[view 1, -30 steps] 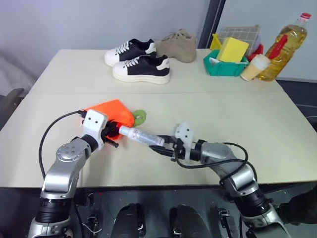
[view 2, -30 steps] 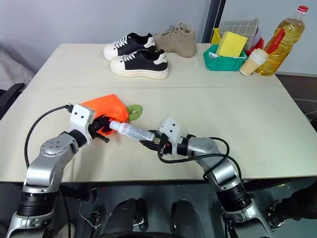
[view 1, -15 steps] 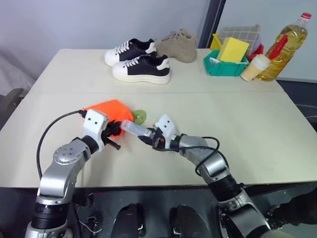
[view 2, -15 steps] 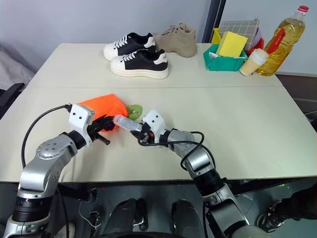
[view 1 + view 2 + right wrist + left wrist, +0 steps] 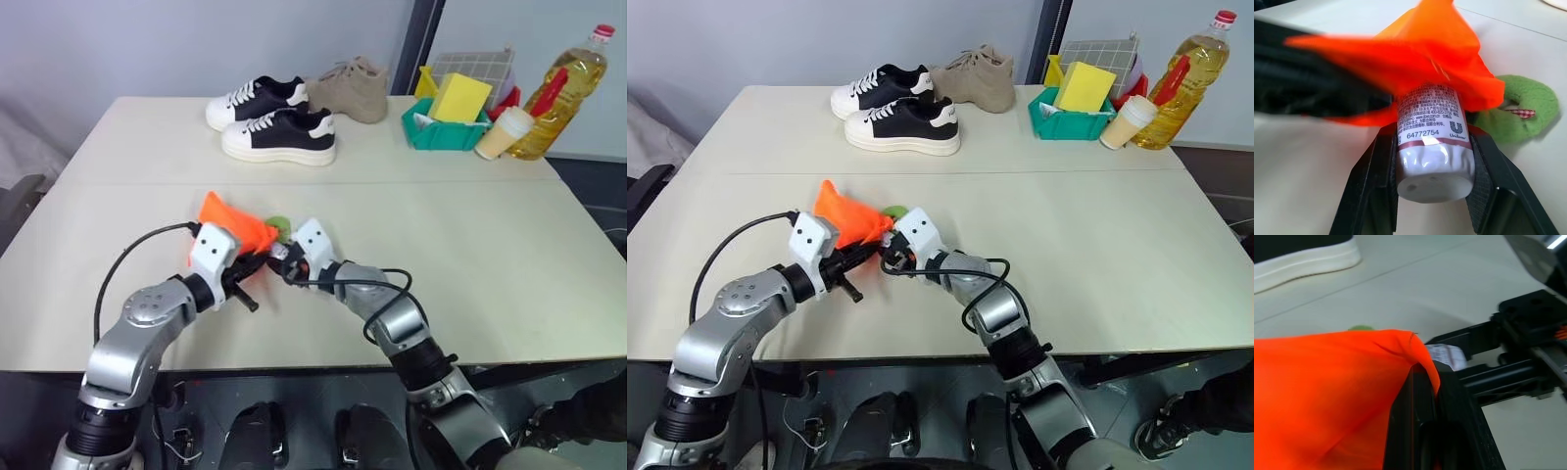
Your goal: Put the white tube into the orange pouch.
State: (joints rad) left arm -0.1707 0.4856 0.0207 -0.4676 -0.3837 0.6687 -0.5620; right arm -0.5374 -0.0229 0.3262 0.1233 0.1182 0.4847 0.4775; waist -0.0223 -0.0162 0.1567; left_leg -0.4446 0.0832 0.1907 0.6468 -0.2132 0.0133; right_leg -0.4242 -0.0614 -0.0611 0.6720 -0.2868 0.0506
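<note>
Beige worktop (image 5: pixel 470 245) bearing both arms, bent inward and meeting near its front. Orange pouch (image 5: pixel 235 221) lifted, its edge pinched in the clenched left claw (image 5: pixel 257 266). White tube (image 5: pixel 1432 137) grasped by the right claw (image 5: pixel 1432 191), front end inside the pouch mouth.

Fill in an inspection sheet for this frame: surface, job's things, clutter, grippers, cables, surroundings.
Surface: beige table, a seam running across it.
Job's things: white tube with its front end inside the mouth of the orange pouch; green disc beside the pouch.
Clutter: black-and-white sneakers, tan shoe, green bin with a yellow sponge, beige cup, oil bottle, all at the far edge.
Grippers: left gripper shut on the pouch's rim; right gripper shut on the tube.
Cables: black cable looping off each arm.
Surroundings: grey wall behind.
</note>
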